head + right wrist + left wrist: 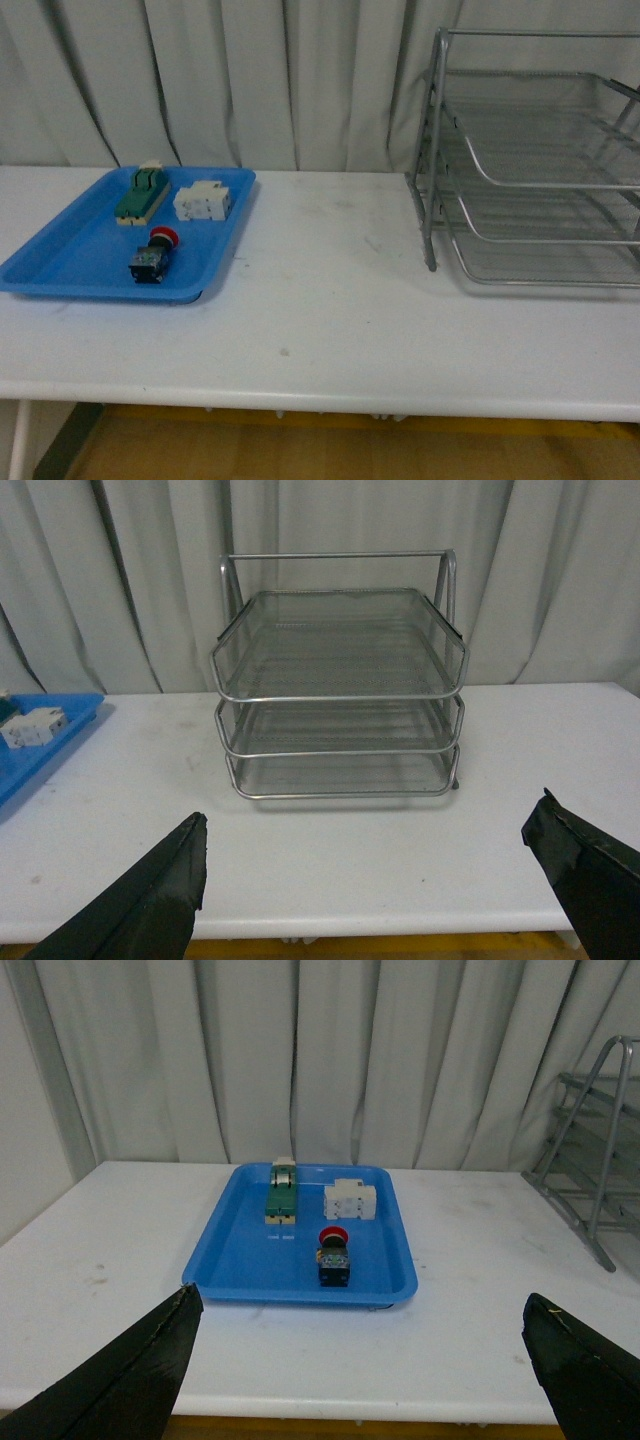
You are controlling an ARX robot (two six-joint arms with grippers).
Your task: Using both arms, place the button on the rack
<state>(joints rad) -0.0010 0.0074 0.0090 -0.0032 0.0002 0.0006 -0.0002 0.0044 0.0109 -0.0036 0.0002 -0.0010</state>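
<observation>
Button (154, 255), red-capped, lies in the blue tray (70, 268) on the counter's (330, 300) left side; the rack (530, 160) stands well apart on the right. Left tool (360, 1300) and right tool (370, 815) both gape empty. Pickup seems not yet begun: the left tool must reach the button.

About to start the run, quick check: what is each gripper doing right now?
Left gripper: open, holding nothing.
Right gripper: open, holding nothing.
</observation>
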